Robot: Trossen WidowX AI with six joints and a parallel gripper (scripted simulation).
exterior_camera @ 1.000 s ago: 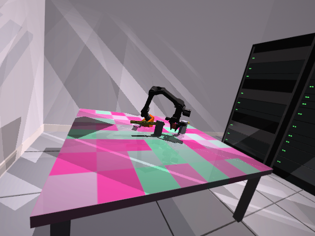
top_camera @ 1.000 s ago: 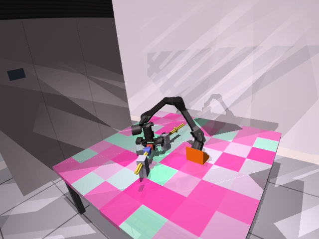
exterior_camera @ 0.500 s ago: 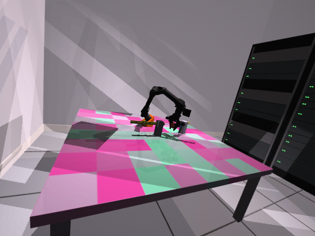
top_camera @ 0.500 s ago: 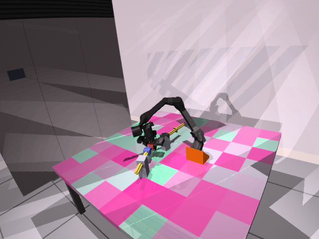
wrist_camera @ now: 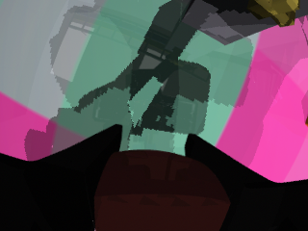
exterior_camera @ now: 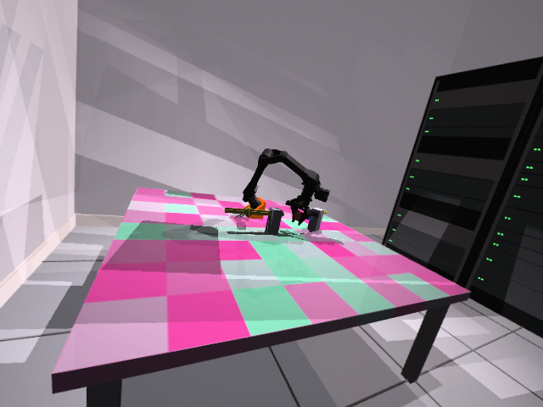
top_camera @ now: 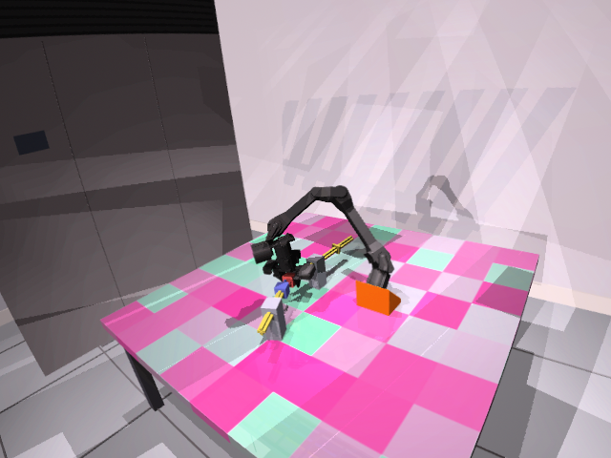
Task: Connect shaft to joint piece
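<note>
My gripper (top_camera: 289, 277) (wrist_camera: 154, 136) is shut on the red joint piece (top_camera: 287, 281) (exterior_camera: 298, 216) (wrist_camera: 161, 204), which fills the space between the fingers in the wrist view. A blue hinge part (top_camera: 282, 289) joins it to the yellow first shaft (top_camera: 265, 322), held in a grey block (top_camera: 272, 315) (exterior_camera: 316, 221). The yellow second shaft (top_camera: 346, 242) (exterior_camera: 233, 210) passes through the second grey block (top_camera: 318, 274) (exterior_camera: 274, 221). Its end (wrist_camera: 281, 11) shows at the top right of the wrist view, apart from the joint piece. The fingers hide the opening, so its exact direction cannot be told.
An orange wedge-shaped piece (top_camera: 373, 298) (exterior_camera: 260, 212) stands by the arm's base, to the right of the blocks in the top view. The second shaft carries a yellow cross-shaped collar (top_camera: 336, 247). All stand on a pink, green and grey checked table (top_camera: 315, 335) (exterior_camera: 197, 320).
</note>
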